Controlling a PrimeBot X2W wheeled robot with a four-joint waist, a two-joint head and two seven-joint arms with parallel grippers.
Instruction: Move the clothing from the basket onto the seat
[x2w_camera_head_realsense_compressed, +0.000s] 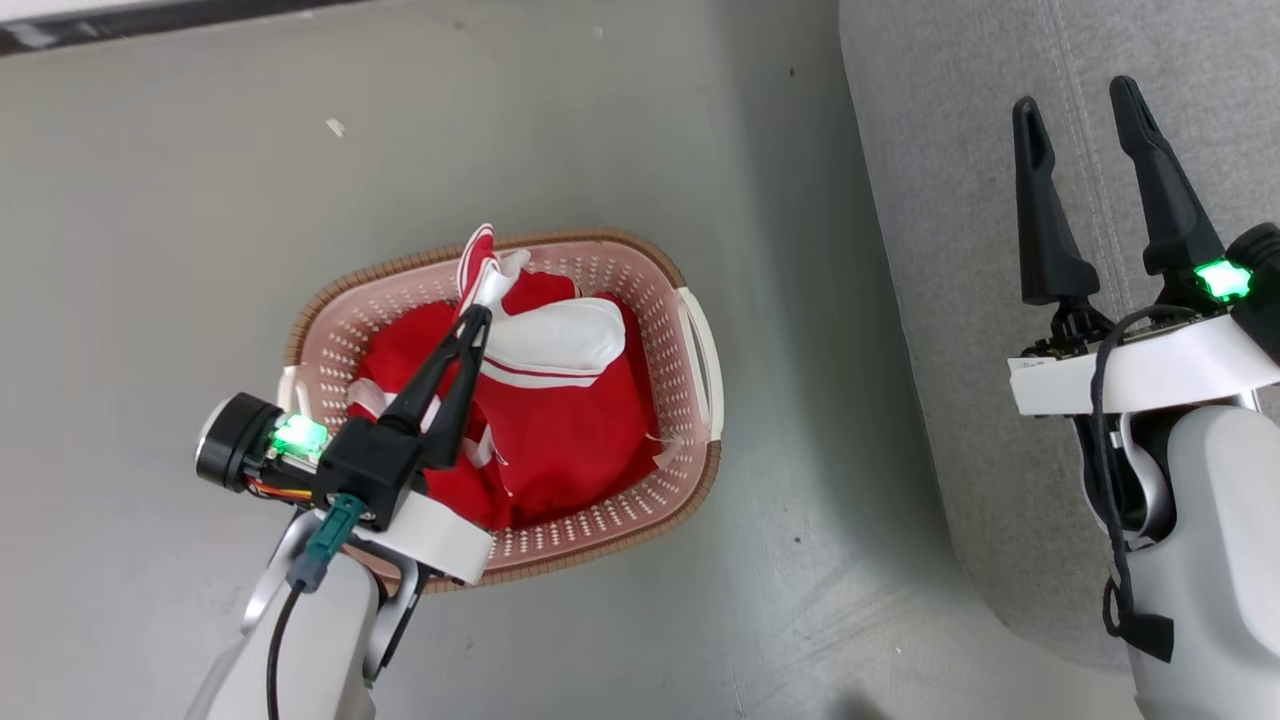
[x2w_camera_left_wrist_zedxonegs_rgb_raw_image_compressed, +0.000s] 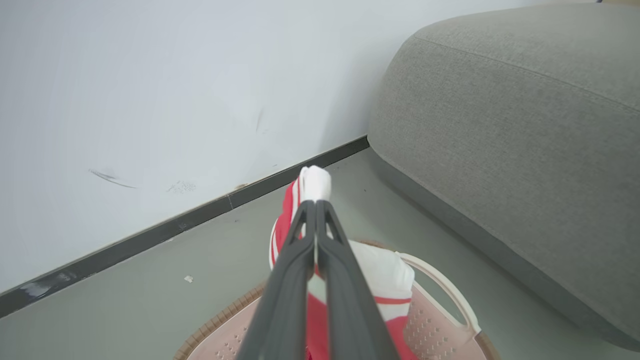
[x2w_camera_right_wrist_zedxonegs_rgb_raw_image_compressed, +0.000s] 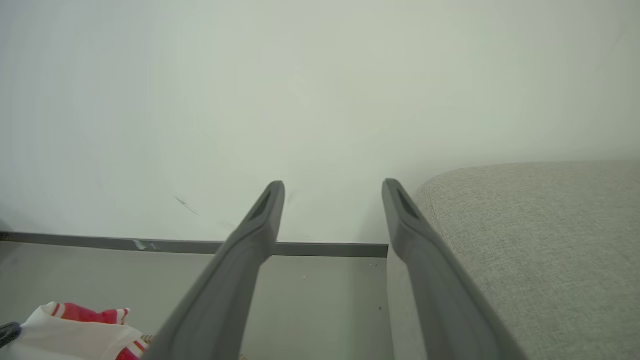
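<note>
While your left gripper (x2w_camera_head_realsense_compressed: 479, 314) pinches only the clothing's (x2w_camera_head_realsense_compressed: 570, 420) edge over the basket (x2w_camera_head_realsense_compressed: 600, 241), it may slip; right gripper (x2w_camera_head_realsense_compressed: 1075, 100) gapes empty.

You've got 1 basket (x2w_camera_head_realsense_compressed: 640, 285) | 1 sofa (x2w_camera_head_realsense_compressed: 950, 200) | 2 tools: left tool (x2w_camera_head_realsense_compressed: 478, 318), right tool (x2w_camera_head_realsense_compressed: 1078, 97) | clothes (x2w_camera_head_realsense_compressed: 585, 435): 1 red-and-white piece (x2w_camera_head_realsense_compressed: 560, 340) you can count, the red under it won't separate into a number.

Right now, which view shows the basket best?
Head view: nearly the whole oval basket from above, clothing inside. Left wrist view catches one handle and some perforated wall; right wrist view, the clothing's top.
</note>
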